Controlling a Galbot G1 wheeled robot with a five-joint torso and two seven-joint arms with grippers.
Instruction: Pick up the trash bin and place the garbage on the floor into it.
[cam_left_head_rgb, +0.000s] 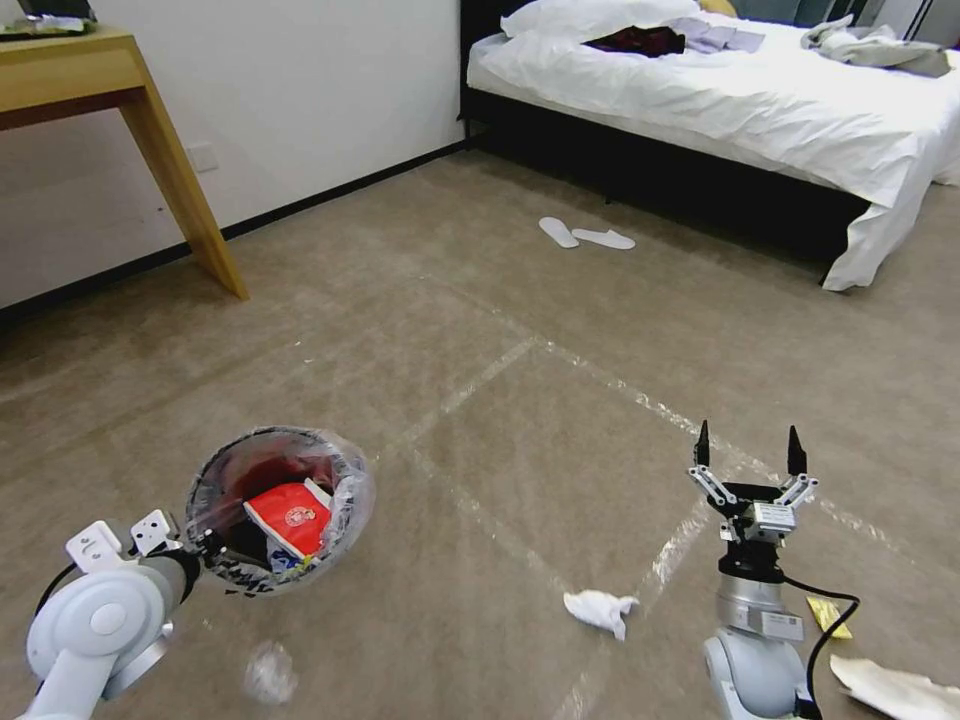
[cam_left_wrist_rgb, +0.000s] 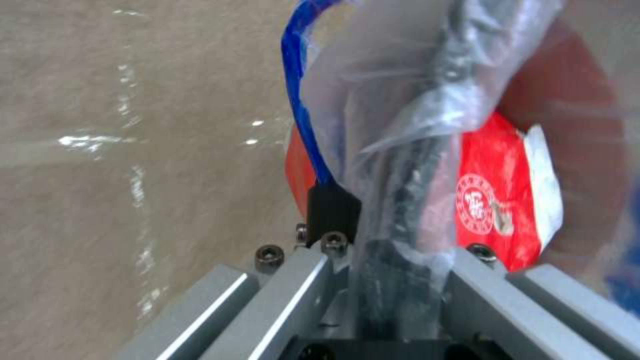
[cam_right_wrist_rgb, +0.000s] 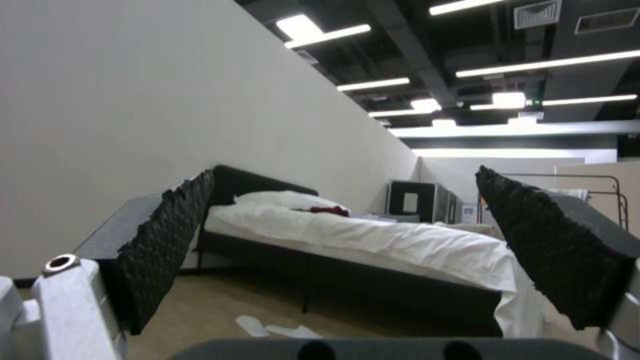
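Left of the crumpled white tissue (cam_left_head_rgb: 598, 610), held off the floor (cam_left_head_rgb: 480, 330): the trash bin (cam_left_head_rgb: 278, 508), pinched at its near rim by the left gripper (cam_left_head_rgb: 205, 545), jaws closed over rim and crinkly bag liner together (cam_left_wrist_rgb: 407, 150). Already inside, a red-and-white packet (cam_left_head_rgb: 290, 518). Right of the tissue and raised above it, the right gripper (cam_left_head_rgb: 748, 452), fingers spread wide, empty, pointing up toward the bed (cam_left_head_rgb: 720, 110).

Likely trouble: slippery plastic under the left jaws, so possibly a bin sliding or tipping from a one-sided hold and spilling the packet. Also a soft tissue, prone to be pushed along the carpet instead of being caught.

Other litter near the tissue: a faint clear wad (cam_left_head_rgb: 268, 672) to its left below the bin, a yellow scrap (cam_left_head_rgb: 830, 615) and a pale sheet (cam_left_head_rgb: 895, 690) to its right, close to the right arm's cable.

Beyond the tissue, broad open carpet up to the slippers (cam_left_head_rgb: 585, 236); bed edge and table leg (cam_left_head_rgb: 190, 200) well apart.
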